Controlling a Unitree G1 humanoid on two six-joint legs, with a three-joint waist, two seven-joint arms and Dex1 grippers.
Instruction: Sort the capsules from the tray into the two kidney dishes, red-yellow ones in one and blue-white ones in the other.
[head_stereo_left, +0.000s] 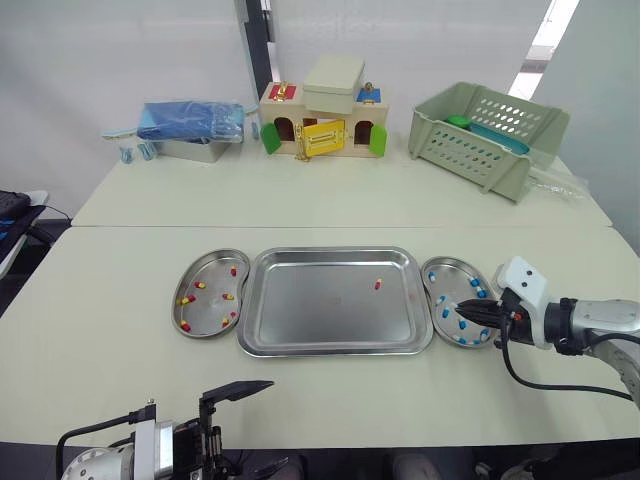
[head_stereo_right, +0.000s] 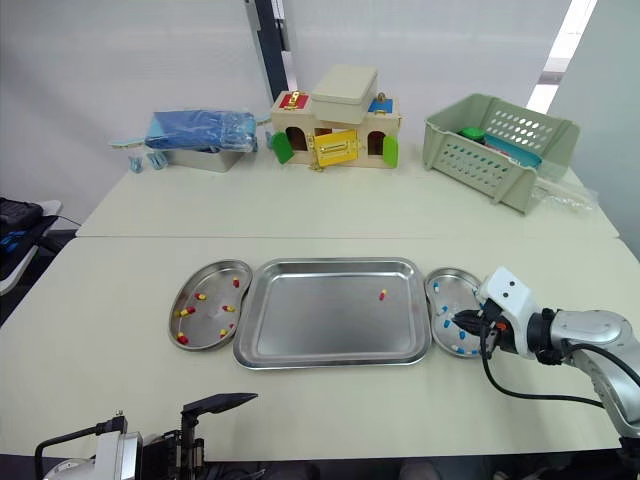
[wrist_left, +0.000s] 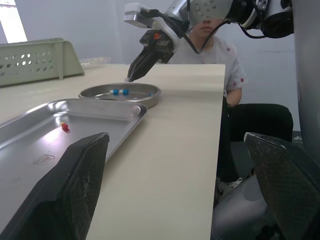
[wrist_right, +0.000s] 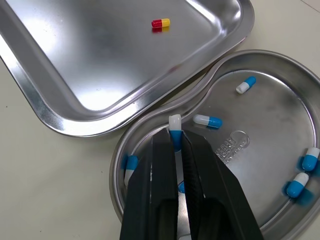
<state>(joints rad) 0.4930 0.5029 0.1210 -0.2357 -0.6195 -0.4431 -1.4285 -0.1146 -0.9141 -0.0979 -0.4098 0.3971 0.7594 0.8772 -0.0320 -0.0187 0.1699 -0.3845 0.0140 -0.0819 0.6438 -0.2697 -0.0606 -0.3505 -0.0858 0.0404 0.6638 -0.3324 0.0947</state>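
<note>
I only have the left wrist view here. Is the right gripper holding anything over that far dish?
Observer: Yes. The right gripper is shut on a blue-white capsule, just above the right kidney dish.
Operator: How many are left in the tray?
Observer: One. A single red-yellow capsule lies toward the right end of the tray.
Operator: And the other dish?
Observer: The left kidney dish holds several sorted red-yellow capsules and no blue-white ones.
</note>
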